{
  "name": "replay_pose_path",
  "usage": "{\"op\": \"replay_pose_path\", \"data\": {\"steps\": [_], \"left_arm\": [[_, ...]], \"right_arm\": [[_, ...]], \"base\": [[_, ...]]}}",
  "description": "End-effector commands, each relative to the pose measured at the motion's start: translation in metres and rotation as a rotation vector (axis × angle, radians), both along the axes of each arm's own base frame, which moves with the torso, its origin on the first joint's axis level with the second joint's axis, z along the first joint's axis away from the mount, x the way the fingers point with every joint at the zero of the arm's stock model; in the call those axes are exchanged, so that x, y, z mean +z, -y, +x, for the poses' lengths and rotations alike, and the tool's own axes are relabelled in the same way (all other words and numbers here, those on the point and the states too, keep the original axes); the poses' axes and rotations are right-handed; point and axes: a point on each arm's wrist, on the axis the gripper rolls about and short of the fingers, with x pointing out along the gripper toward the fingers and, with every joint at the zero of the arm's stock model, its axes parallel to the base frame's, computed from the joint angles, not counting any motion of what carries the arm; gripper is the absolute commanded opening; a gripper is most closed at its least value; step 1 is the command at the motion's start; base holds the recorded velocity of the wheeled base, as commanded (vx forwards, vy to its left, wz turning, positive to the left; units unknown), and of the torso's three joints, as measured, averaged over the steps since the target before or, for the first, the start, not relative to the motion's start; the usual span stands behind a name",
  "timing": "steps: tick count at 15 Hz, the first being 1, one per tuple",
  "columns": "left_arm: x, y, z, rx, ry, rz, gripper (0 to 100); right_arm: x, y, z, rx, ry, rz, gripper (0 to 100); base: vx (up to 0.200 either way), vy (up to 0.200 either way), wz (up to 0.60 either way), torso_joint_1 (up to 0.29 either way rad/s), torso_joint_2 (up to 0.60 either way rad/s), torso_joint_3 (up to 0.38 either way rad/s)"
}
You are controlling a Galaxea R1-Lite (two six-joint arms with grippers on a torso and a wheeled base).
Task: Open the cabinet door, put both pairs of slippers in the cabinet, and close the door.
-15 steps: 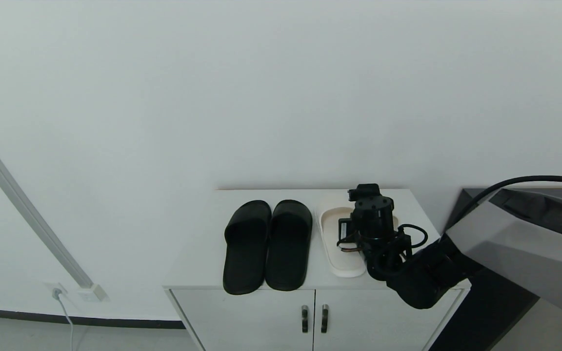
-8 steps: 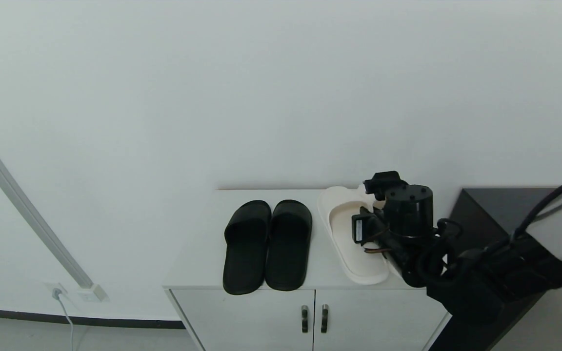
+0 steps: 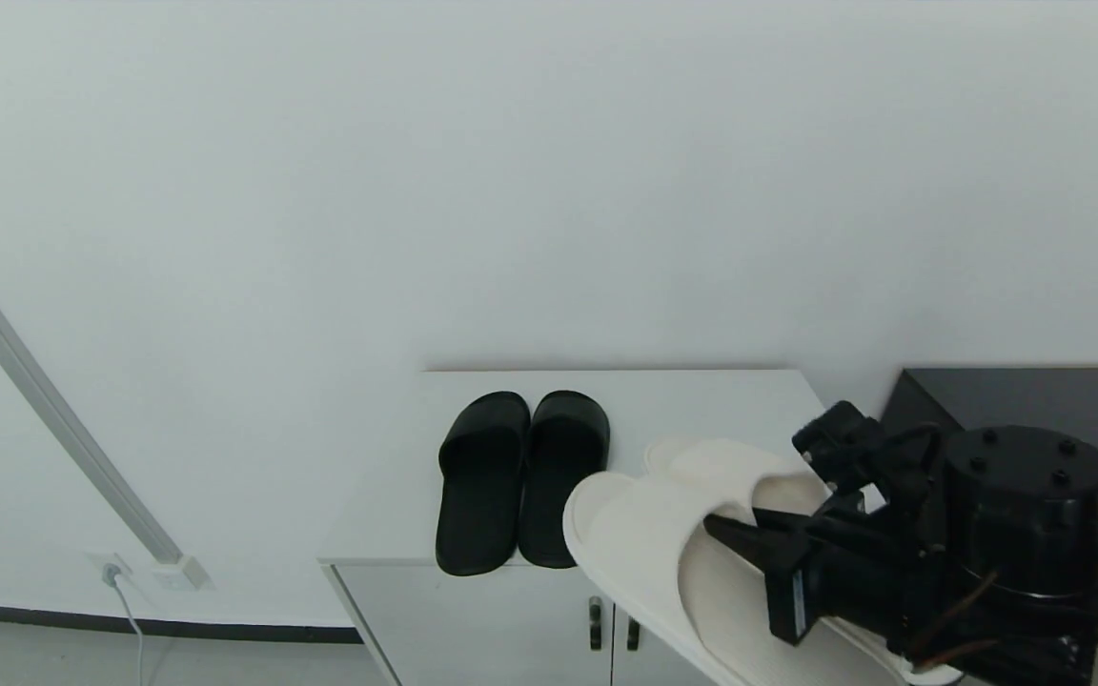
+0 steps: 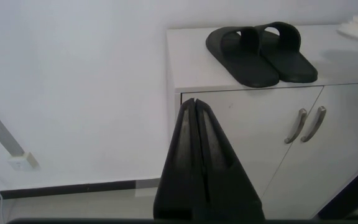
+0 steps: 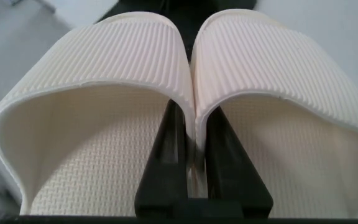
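A pair of black slippers (image 3: 520,476) lies side by side on the top of the white cabinet (image 3: 701,400). Both cabinet doors are shut, their handles (image 3: 595,621) meeting at the middle. My right gripper (image 3: 735,532) is shut on the pair of white slippers (image 3: 649,543), held in the air before the cabinet's right front. In the right wrist view the gripper (image 5: 194,134) pinches the two inner walls of the white slippers (image 5: 104,93) together. My left gripper (image 4: 196,109) is shut and holds nothing, low before the cabinet's (image 4: 241,118) left front; the black slippers (image 4: 263,46) lie above.
A dark low unit (image 3: 1016,400) stands right of the cabinet against the wall. A wall socket (image 3: 111,569) with a plugged cable sits low at the left, below a slanted grey rail (image 3: 44,400).
The right gripper has lifted the white slippers off the cabinet top and carried them forward and to the right, towards the camera. The black slippers have not moved.
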Motion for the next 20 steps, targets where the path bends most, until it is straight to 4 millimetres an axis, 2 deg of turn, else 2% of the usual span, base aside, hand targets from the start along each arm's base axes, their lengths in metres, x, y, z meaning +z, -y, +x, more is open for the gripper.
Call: {"op": "replay_pose_path", "data": {"steps": [1, 6, 13, 20], "left_arm": [[0.000, 0.000, 0.000, 0.000, 0.000, 0.000, 0], [0.000, 0.000, 0.000, 0.000, 0.000, 0.000, 0], [0.000, 0.000, 0.000, 0.000, 0.000, -0.001, 0], [0.000, 0.000, 0.000, 0.002, 0.000, -0.001, 0]], "right_arm": [[0.006, 0.012, -0.020, 0.046, 0.017, -0.004, 0], [0.001, 0.009, -0.022, 0.071, 0.006, -0.028, 0], [-0.002, 0.008, -0.022, 0.065, 0.000, -0.037, 0], [-0.005, 0.008, -0.022, 0.065, -0.008, -0.045, 0]], "base": [[0.000, 0.000, 0.00, 0.000, 0.00, 0.000], [0.000, 0.000, 0.00, 0.000, 0.00, 0.000], [-0.200, 0.000, 0.00, 0.000, 0.00, 0.000], [0.000, 0.000, 0.00, 0.000, 0.00, 0.000]]}}
